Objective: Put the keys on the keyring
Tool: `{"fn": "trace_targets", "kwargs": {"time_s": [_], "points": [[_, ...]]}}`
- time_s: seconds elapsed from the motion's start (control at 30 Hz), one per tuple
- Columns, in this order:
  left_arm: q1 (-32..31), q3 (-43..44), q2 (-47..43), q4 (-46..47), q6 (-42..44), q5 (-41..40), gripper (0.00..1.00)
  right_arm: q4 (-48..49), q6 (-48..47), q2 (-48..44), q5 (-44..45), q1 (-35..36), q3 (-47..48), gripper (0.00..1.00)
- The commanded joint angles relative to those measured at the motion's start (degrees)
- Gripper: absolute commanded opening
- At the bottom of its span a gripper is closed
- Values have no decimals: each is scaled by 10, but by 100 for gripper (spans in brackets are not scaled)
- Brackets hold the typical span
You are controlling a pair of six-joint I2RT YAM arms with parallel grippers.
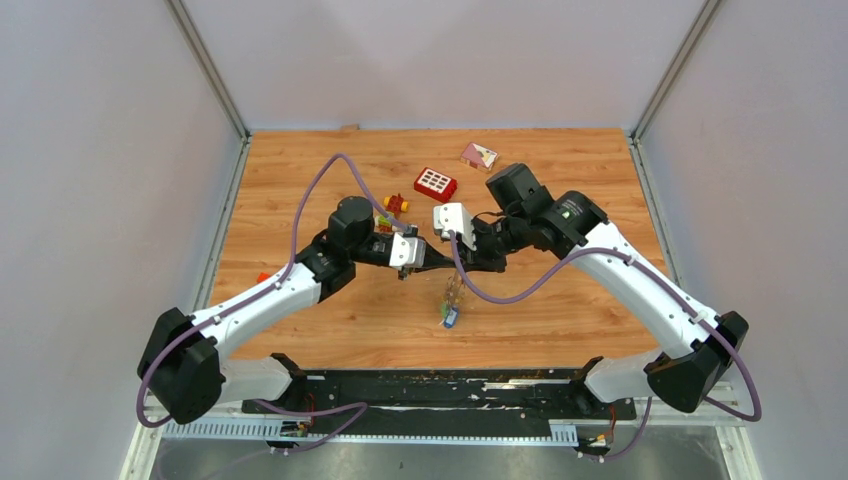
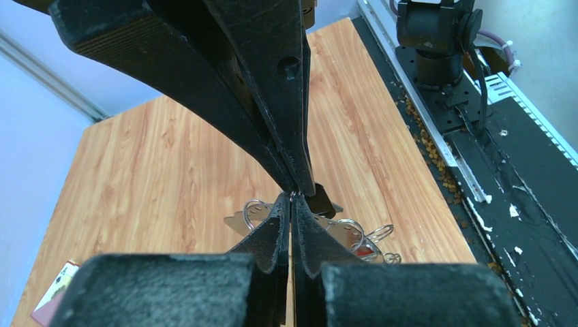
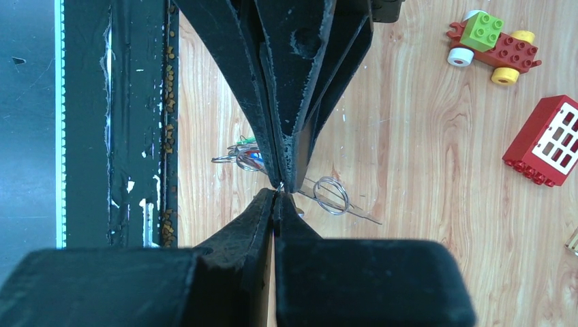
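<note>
My left gripper (image 1: 440, 264) and right gripper (image 1: 468, 264) meet tip to tip above the middle of the wooden table. Both are shut. A thin grey wire of the keyring (image 2: 293, 195) is pinched where the tips touch, and it also shows in the right wrist view (image 3: 280, 184); most of the hoop is hidden by the fingers. Below the tips hangs a cluster of keys (image 1: 451, 316) with a blue tag. The left wrist view shows flat metal keys (image 2: 347, 235) with small split rings. The right wrist view shows keys (image 3: 245, 155) with blue and green tags, and a small split ring (image 3: 332, 195).
A red brick with white squares (image 1: 436, 183) (image 3: 545, 139), a block toy car (image 1: 394, 207) (image 3: 492, 46) and a pink card (image 1: 479, 155) lie behind the grippers. A small red cube (image 1: 262, 277) sits at the left. A black rail (image 1: 440, 385) runs along the near edge.
</note>
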Motion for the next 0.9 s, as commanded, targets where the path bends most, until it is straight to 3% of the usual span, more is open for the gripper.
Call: {"fn": "trace_targets", "kwargs": {"time_s": [0.0,0.13,0.33,0.87], "points": [[0,-1,1,26,-8,17,0,41,8,-19,-16,2,-5,0],[0,-7,-5,30,-21,7,0,54,12,-26,-11,0,-12,0],[1,-40,-19,117,-104,-38,0,72,23,-38,-10,-11,-25,1],[14,-92,-44,263,-236,-72,0,124,51,-81,-26,-47,-80,37]]}}
